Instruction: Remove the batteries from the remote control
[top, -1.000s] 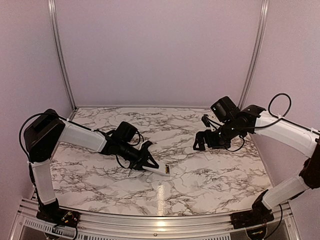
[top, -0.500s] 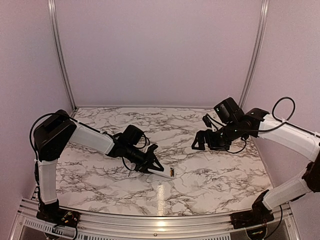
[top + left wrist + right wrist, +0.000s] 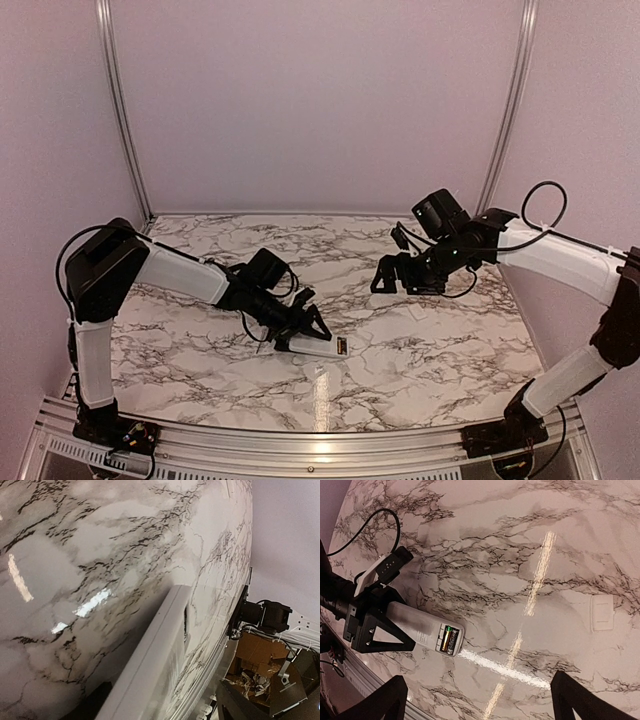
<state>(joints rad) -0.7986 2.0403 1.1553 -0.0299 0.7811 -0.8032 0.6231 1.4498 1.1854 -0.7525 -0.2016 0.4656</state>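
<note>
Remote control (image 3: 318, 348) on table (image 3: 420, 375), batteries (image 3: 449, 639) inside, flat piece (image 3: 601, 613) well right.

1. Lying flat on the marble table (image 3: 420, 370), toward its front edge and a little left of centre: the remote control (image 3: 318, 348).
2. Showing as 1 slim white rectangular plastic bar, pointing its battery end toward the right side of the table.
3. Facing upward with an uncovered dark and gold recess at that end.
4. Sitting inside the recess, not yet taken out: the batteries (image 3: 449, 640).
5. Appearing as 1 dark cell with a green marking and a gold end, with a golden-orange strip just beside it; looking too small to separate the 2 cleanly.
6. Resting level with the remote's face, touching the recess walls.
</note>
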